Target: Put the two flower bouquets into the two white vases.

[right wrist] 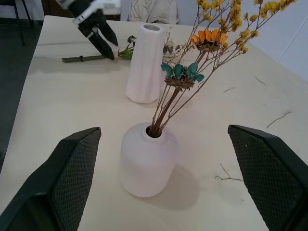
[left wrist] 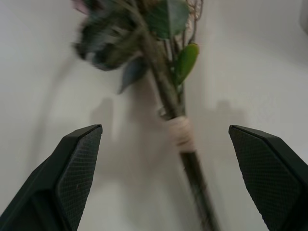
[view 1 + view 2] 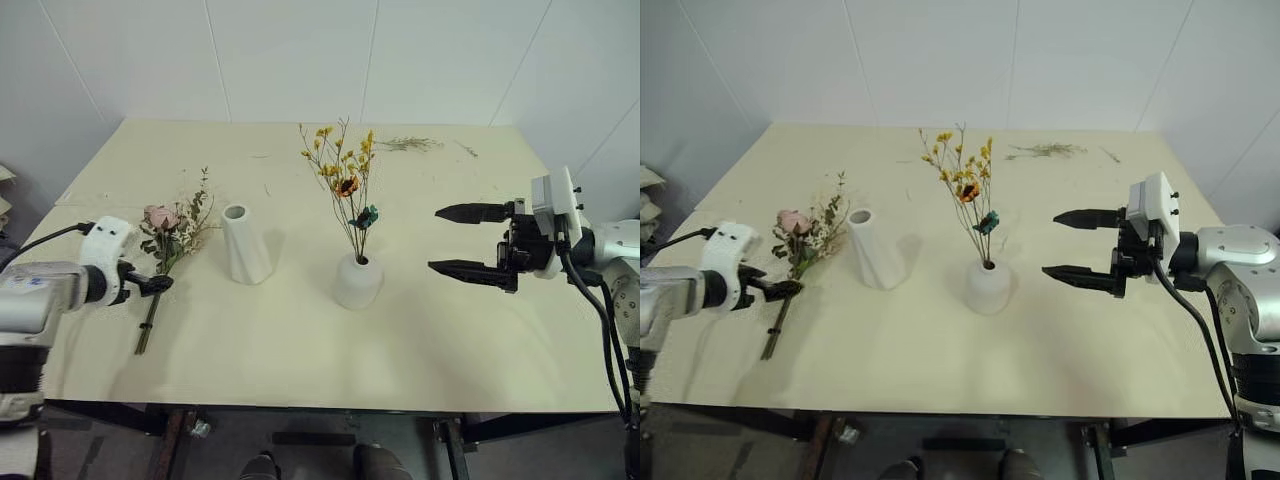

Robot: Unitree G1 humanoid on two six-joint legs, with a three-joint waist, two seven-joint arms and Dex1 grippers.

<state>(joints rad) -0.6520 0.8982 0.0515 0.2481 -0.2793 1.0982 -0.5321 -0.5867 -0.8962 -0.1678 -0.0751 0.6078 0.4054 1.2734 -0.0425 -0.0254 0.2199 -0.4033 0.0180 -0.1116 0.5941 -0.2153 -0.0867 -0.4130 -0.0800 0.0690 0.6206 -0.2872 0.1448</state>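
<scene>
Your right gripper (image 3: 458,240) stands wide apart and empty in the head view, level and pointing toward the squat vase (image 3: 357,282), a little way off from it. That vase already carries the yellow bouquet (image 3: 345,185), upright, its stems in the narrow mouth. The tall vase (image 3: 245,243) stands empty just to its left. The rose bouquet (image 3: 170,240) lies flat on the table (image 3: 420,330), its blooms near the tall vase and its stems running toward the near edge. Your left gripper (image 3: 160,284) hangs over those stems (whether it touches them you cannot tell from here). A few loose dried sprigs (image 3: 410,144) lie at the far side.

In the left wrist view, your two black fingers (image 2: 72,168) are spread wide with the rose bouquet's tied stems (image 2: 180,132) lying between them, neither finger touching.

In the right wrist view, your fingers (image 1: 67,178) are equally wide, framing the squat vase and its bouquet from a distance; the tall vase and your left gripper sit beyond, by the rose bouquet.
</scene>
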